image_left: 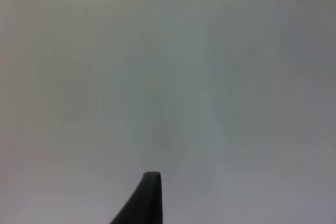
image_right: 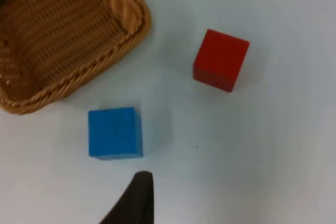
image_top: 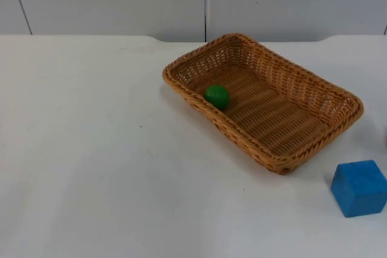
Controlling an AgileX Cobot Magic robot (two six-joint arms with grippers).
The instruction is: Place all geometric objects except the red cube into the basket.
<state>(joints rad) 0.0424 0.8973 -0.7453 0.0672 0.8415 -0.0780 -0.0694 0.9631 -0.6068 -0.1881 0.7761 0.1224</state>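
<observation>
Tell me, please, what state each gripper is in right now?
Left gripper: over bare table, state cannot be told.
Right gripper: above the blue cube, state cannot be told.

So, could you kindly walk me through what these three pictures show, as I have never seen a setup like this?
This is a two-armed robot working at a white table. One picture comes from a fixed camera looking down onto the table; the other two come from cameras on each arm's wrist. On the table sits a wicker basket with a green ball already inside. A blue cube lies on the table beside the basket, and the right wrist view also shows a red cube nearby, apart from the blue one. The dark shape there is a fingertip of the right arm, above the blue cube. The left arm waits over bare table. Nothing is held.
</observation>
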